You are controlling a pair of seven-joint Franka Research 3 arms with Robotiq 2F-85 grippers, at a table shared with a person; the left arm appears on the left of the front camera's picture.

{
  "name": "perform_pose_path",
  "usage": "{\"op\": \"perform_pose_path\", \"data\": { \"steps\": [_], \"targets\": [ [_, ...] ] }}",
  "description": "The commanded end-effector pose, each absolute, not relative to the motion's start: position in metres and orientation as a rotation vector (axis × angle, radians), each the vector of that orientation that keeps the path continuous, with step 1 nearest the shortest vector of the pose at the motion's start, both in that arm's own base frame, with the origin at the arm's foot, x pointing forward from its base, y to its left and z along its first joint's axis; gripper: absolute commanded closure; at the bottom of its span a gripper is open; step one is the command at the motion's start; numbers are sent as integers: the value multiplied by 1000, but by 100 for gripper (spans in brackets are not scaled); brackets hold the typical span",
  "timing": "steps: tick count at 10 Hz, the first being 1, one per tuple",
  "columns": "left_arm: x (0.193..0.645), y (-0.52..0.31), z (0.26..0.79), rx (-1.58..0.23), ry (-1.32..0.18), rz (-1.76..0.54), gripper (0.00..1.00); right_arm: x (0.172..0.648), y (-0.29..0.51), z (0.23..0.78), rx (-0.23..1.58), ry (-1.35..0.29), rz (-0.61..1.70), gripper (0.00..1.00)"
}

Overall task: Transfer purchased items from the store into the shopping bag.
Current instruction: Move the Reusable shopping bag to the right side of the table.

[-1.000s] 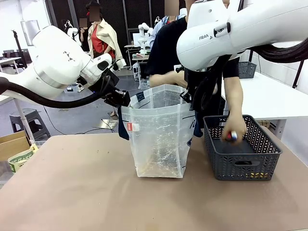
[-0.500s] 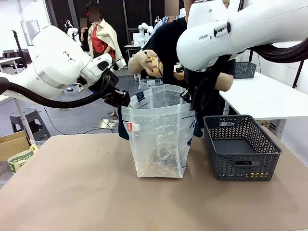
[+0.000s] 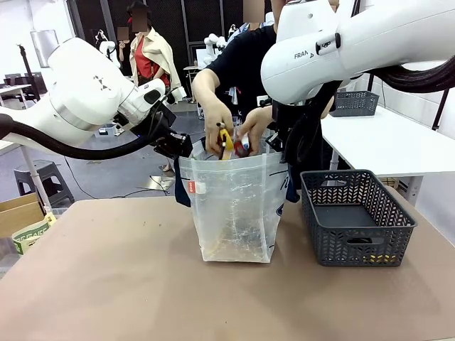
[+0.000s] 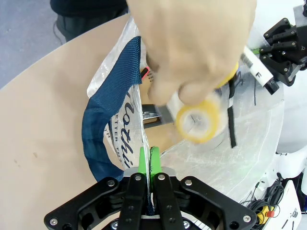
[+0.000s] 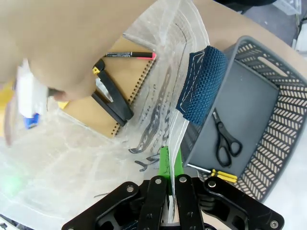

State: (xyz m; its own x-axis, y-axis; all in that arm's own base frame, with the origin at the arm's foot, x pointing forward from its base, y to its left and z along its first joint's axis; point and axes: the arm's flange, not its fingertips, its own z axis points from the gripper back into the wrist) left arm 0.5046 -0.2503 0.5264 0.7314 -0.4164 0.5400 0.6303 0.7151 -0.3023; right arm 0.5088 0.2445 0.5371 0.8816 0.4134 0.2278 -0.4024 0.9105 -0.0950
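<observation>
The shopping bag (image 3: 234, 206) stands open mid-table. My left gripper (image 3: 181, 145) is shut on its left rim by the blue handle (image 4: 103, 124), green pads (image 4: 142, 165) pinched together. My right gripper (image 3: 281, 147) is shut on the right rim, close to the other handle (image 5: 201, 86). A person's hands hold purchased items in the bag's mouth: a yellow tape roll (image 4: 200, 117) and a white-and-blue piece (image 5: 29, 103). Inside lie a notebook (image 5: 120, 72), a black stapler (image 5: 112, 103) and a pen (image 5: 129, 54). The store, a grey basket (image 3: 362, 234), sits to the right holding scissors (image 5: 224, 139) and yellow pieces (image 5: 223, 176).
A cardboard box (image 3: 18, 213) sits off the table's left edge. Behind the basket a white table (image 3: 384, 142) carries another grey basket (image 3: 353, 103). The person's arms cross the space above the bag. Bare brown tabletop (image 3: 106, 284) spreads in front.
The person's hand left the basket, rose with items above the bag, and both hands are now down at the bag's mouth. Both arms have stayed put on the rim.
</observation>
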Motion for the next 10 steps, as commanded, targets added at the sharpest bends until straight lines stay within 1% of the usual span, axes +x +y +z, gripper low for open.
{"op": "perform_pose_path", "data": {
  "steps": [1,10],
  "targets": [
    [505,-249,529,-495,-471,-601,100,510,243,537,-46,-244,418,100],
    [505,-249,529,-495,-471,-601,100,510,243,537,-46,-244,418,100]
  ]
}}
